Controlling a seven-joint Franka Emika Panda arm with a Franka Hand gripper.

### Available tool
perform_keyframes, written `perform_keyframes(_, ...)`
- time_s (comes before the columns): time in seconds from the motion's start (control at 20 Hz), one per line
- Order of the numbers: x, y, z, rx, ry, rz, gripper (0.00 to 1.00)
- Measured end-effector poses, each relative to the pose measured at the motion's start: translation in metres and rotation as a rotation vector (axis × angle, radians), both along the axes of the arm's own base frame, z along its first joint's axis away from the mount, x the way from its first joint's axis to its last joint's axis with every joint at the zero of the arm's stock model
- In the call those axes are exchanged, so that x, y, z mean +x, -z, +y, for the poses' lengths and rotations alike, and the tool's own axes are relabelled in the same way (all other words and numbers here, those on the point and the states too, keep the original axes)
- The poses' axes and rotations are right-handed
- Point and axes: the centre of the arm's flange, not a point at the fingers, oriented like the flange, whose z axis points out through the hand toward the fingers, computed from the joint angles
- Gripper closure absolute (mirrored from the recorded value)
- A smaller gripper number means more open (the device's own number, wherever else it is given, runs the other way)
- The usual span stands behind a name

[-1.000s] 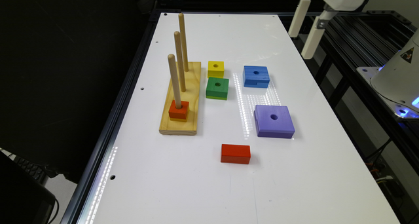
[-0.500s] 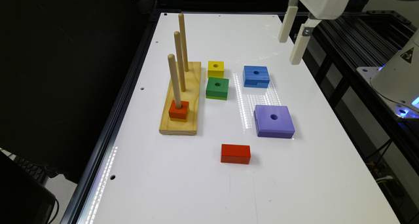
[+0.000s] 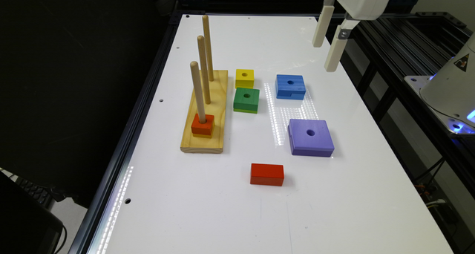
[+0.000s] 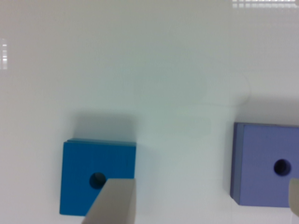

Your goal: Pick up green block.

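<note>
the hand [image 3: 326, 50] hangs high over the far right part of the white counter [image 3: 230, 209], with its two pale fingers [image 3: 336, 53] wide apart and nothing between them. in the wrist view one finger [image 4: 112, 203] covers a corner of the blue block [image 4: 98, 177], and the other finger shows only as a sliver at the edge, near the purple block [image 4: 266, 163].

the green block [image 3: 246, 99] lies flat on the counter, well apart from the hand, on the exterior view's left of it. it is just beside the wooden peg board [image 3: 206, 113]. the yellow block [image 3: 245, 78] lies just beyond it on the far side, close, but i cannot tell if they touch. the blue block [image 3: 290, 86] is to its right, and the purple block [image 3: 310, 137] is nearer and to the right. a red block [image 3: 267, 174] lies alone on the near side. a small red block with a hole [image 3: 202, 125] sits on the nearest peg of the board.
</note>
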Motion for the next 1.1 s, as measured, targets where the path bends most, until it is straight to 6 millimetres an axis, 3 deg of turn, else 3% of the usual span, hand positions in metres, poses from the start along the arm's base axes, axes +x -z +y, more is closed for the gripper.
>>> perform_keyframes(0.45,0.015,-0.003,0.001,0.004,0.0,-0.007,0.0)
perform_keyframes(0.85,0.051,0.001,-0.001,0.011,0.007,0.002,0.0)
perform_keyframes(1.1,0.064,0.005,-0.001,0.014,0.008,0.009,0.0)
